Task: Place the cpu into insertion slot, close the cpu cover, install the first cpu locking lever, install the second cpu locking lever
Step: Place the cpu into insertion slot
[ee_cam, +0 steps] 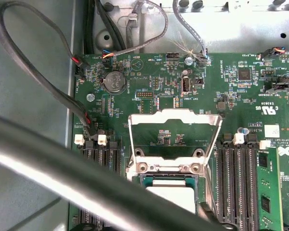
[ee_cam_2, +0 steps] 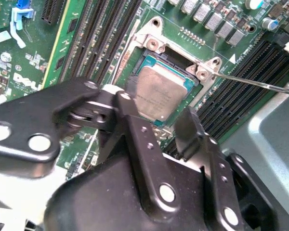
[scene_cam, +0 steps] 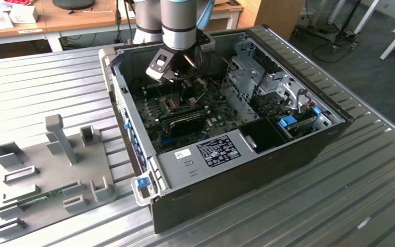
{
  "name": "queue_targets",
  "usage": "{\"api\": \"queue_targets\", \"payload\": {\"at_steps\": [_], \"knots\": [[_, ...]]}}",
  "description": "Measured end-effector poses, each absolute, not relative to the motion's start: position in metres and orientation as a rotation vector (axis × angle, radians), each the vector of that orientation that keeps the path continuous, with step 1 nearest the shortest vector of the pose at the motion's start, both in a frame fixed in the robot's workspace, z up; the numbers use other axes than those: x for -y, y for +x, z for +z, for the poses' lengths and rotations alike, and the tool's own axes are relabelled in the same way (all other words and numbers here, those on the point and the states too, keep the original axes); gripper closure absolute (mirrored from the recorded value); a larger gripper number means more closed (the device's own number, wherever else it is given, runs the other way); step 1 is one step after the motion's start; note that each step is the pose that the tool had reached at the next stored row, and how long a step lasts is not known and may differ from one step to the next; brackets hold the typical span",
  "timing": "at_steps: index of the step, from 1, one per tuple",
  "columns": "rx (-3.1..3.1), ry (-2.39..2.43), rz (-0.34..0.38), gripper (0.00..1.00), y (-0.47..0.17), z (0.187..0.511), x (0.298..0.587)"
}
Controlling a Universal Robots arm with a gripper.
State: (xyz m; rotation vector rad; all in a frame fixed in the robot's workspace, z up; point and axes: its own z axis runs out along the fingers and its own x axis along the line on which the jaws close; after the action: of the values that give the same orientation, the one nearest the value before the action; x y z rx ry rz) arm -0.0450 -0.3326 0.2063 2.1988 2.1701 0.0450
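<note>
Already flat in the insertion slot [ee_cam_2: 153, 44], the cpu [ee_cam_2: 159, 96]; cpu cover [ee_cam: 173, 116] upright.

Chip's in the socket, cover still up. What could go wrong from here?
1. The open gripper hangs right over the cpu in the insertion slot; a sideways nudge might shift it off seat.
2. The cpu cover stands raised; closing it on a skewed chip may damage the socket.
3. The unlatched locking lever could snag the gripper.
</note>
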Motion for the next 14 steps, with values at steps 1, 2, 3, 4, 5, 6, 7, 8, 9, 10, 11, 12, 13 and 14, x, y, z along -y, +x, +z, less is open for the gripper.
{"api": "queue_targets", "payload": {"at_steps": [1,2,3,4,5,6,7,8,9,10,11,12,13,14], "knots": [[-2.17,2.199,0.045,0.4,-0.045,0.2063,0.3326],[-2.17,2.199,0.045,0.47,-0.045,0.2063,0.3326],[-2.17,2.199,0.045,0.47,-0.045,0.2064,0.3326],[-2.17,2.199,0.045,0.53,-0.045,0.2064,0.3326],[-2.17,2.199,0.045,0.53,-0.045,0.2064,0.3326],[-2.17,2.199,0.045,0.53,-0.045,0.2065,0.3326],[-2.17,2.199,0.045,0.53,-0.045,0.2065,0.3326],[-2.17,2.199,0.045,0.53,-0.045,0.2066,0.3326],[-2.17,2.199,0.045,0.53,-0.045,0.2066,0.3326],[-2.17,2.199,0.045,0.53,-0.045,0.207,0.3326],[-2.17,2.199,0.045,0.53,-0.045,0.2073,0.3326],[-2.17,2.199,0.045,0.53,-0.045,0.2074,0.3326],[-2.17,2.199,0.045,0.53,-0.045,0.2074,0.3326],[-2.17,2.199,0.045,0.53,-0.045,0.2074,0.3326]]}}
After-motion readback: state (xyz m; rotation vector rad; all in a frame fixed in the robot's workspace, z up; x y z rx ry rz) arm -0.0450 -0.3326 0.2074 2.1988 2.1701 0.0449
